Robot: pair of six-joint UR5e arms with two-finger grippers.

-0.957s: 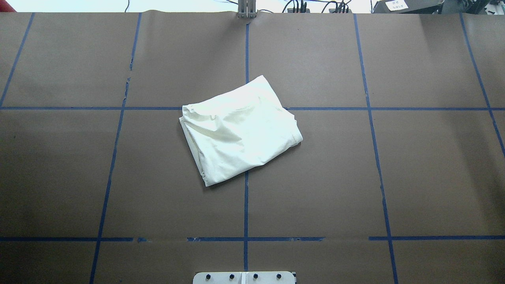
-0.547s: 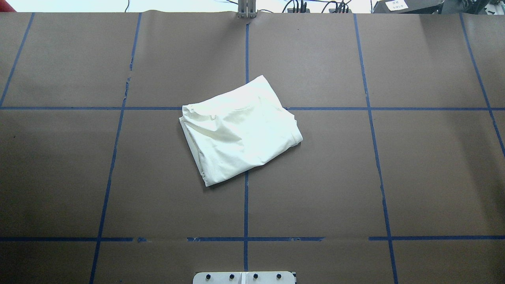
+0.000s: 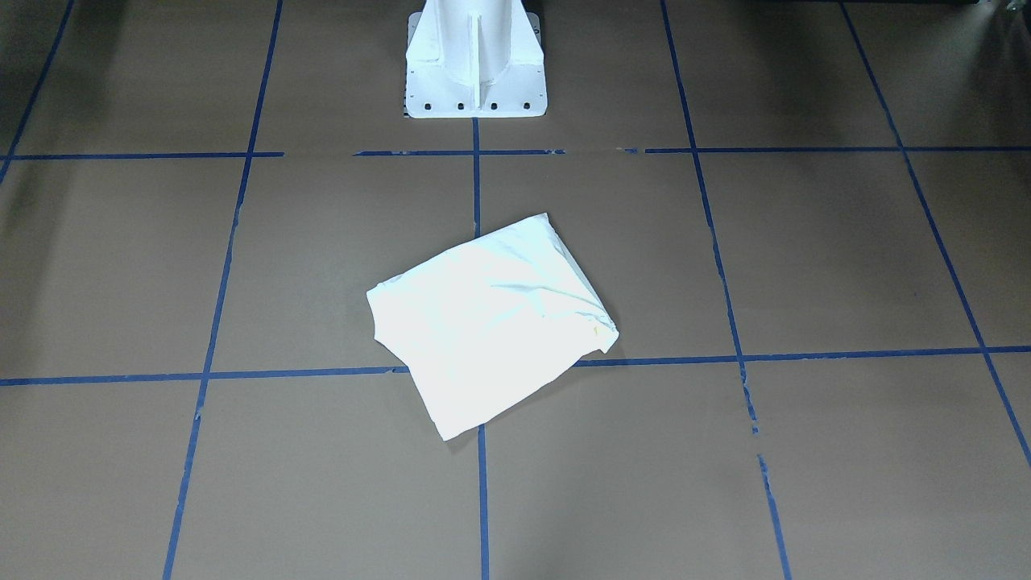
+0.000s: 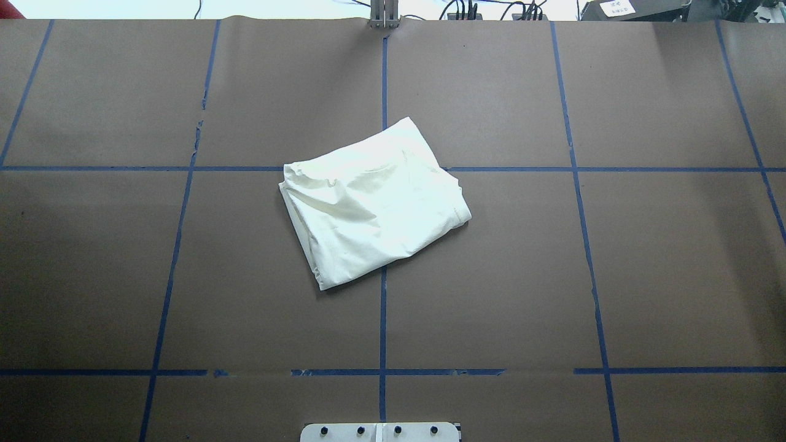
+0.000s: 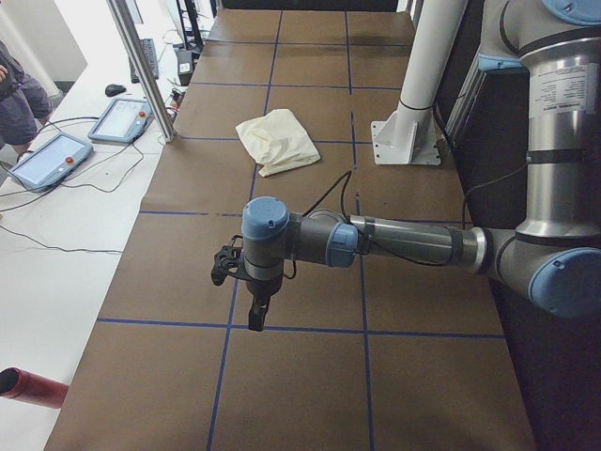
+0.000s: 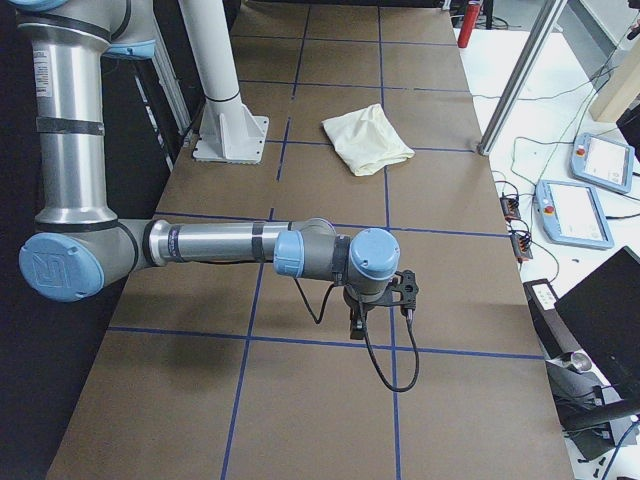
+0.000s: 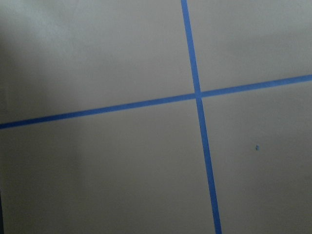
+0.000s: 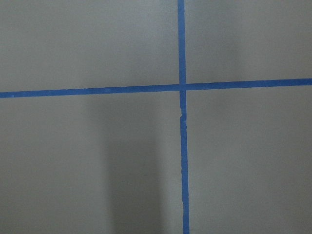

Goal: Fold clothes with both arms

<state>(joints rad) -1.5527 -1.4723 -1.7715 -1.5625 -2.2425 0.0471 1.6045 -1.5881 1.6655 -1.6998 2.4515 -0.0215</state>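
seeing folded shirt [image 4: 373, 202] lying mid-table [image 4: 614, 276], covering a blue tape [image 4: 577, 169] crossing, plain cream side up. holding l gripper [image 5: 255, 318] above tape lines near one table end, well apart from shirt; holding r gripper [image 6: 356, 325] likewise near opp. end. failing to tell either's jaws wide or narrow.

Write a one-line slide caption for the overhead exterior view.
Folded cream shirt lying askew where two blue tape lines cross on the brown table.
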